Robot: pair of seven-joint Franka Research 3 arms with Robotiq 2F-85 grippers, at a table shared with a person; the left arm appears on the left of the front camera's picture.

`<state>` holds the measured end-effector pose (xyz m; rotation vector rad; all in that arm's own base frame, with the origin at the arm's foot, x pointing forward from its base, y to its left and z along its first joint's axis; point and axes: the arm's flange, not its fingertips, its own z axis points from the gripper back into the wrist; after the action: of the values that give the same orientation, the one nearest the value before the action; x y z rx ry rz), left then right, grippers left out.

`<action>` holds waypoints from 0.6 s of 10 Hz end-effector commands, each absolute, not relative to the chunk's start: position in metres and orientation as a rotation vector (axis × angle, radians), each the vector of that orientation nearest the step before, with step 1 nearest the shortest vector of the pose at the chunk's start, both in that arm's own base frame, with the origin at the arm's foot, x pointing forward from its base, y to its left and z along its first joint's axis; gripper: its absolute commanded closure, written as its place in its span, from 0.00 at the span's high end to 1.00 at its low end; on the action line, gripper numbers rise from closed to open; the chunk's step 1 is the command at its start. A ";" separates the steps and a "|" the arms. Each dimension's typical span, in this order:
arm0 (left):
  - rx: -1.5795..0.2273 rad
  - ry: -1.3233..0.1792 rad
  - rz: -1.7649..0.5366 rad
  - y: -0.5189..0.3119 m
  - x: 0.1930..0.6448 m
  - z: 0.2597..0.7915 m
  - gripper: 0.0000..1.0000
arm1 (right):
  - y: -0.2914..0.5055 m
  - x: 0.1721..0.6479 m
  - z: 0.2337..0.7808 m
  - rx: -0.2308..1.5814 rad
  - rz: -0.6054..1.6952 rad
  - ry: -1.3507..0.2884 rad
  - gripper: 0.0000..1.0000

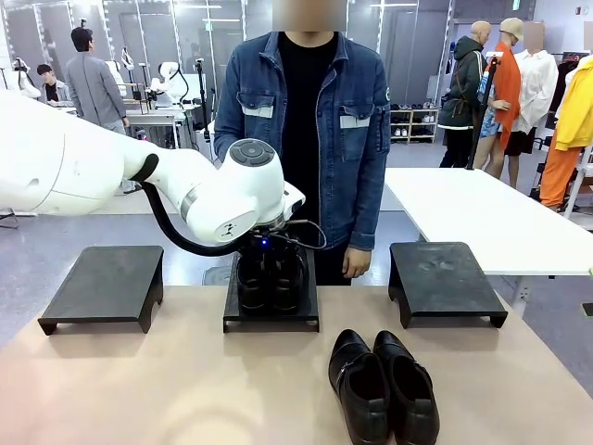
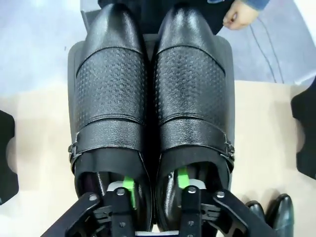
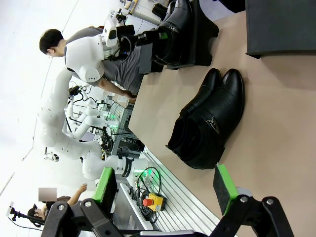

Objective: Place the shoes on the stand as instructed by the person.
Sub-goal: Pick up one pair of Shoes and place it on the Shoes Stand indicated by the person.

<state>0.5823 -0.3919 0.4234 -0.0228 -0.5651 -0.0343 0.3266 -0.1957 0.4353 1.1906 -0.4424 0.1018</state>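
Note:
One pair of glossy black shoes stands side by side on the middle stand, toes toward the person. My left gripper comes down from above, one green-padded finger inside each shoe's opening, and the pads stand apart from the inner walls between them, so it is open. The same pair and the left gripper appear far off in the right wrist view. A second pair of shoes lies on the table at front right. My right gripper hangs open above the table edge near that pair.
A black stand sits at the left and another at the right, both bare. The person's hand hangs just behind the middle stand. A white table lies beyond on the right. People stand in the background.

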 end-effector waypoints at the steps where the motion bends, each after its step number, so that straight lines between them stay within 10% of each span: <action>1: -0.043 -0.589 -0.027 -0.389 0.577 0.434 1.00 | -0.196 0.326 0.436 1.202 0.108 -0.452 1.00; 4: -0.033 -0.566 -0.028 -0.386 0.571 0.445 0.87 | -0.196 0.326 0.436 1.202 0.108 -0.452 1.00; 6: -0.025 -0.536 -0.023 -0.384 0.568 0.448 1.00 | -0.196 0.326 0.436 1.202 0.108 -0.452 1.00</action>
<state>0.5764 -0.3893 0.4464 -0.0297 -0.5799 -0.0254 0.3266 -0.1957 0.4353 1.1906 -0.4424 0.1018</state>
